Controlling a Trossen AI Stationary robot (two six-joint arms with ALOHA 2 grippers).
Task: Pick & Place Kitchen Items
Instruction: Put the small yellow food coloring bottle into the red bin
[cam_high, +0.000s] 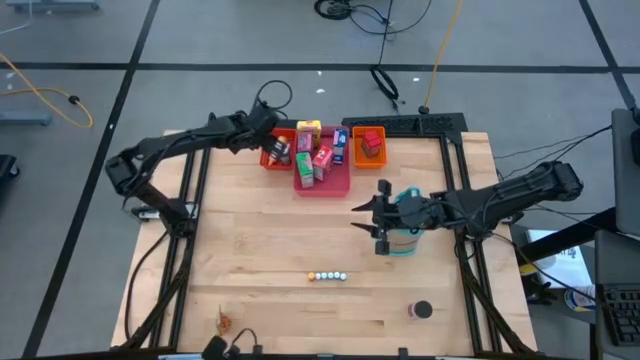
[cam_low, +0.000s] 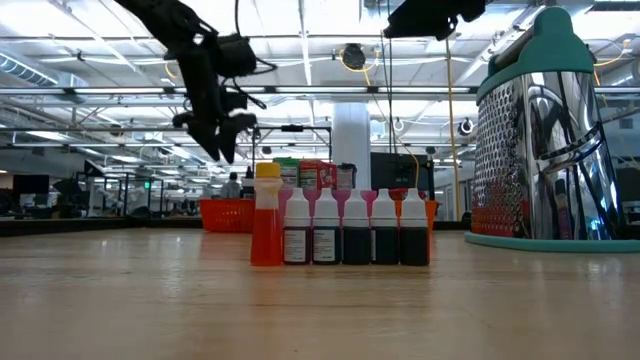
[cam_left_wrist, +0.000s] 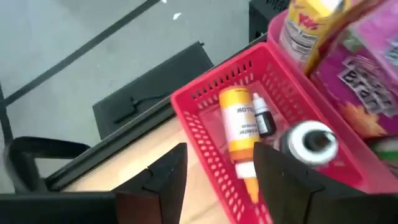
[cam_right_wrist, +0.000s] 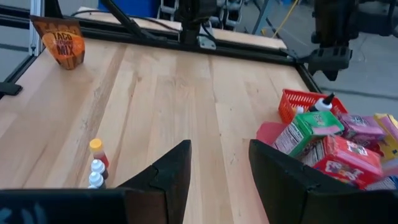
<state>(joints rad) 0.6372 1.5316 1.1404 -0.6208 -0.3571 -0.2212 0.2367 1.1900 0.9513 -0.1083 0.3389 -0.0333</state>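
My left gripper hangs open and empty above the red basket at the table's far side; it also shows in the high view. In the basket lie a yellow-orange bottle, a tiny dropper bottle and a white bottle with a black tip. Food boxes stand in the pink tray. A red block sits in the orange tray. My right gripper is open and empty above the table's right middle. A row of tiny bottles stands upright near the front. A dark round can rests front right.
The teal-and-silver metal grater stands on the table just under my right arm's wrist. An orange taco-mix packet lies at the front left corner. Bare wood spreads across the table's middle and left.
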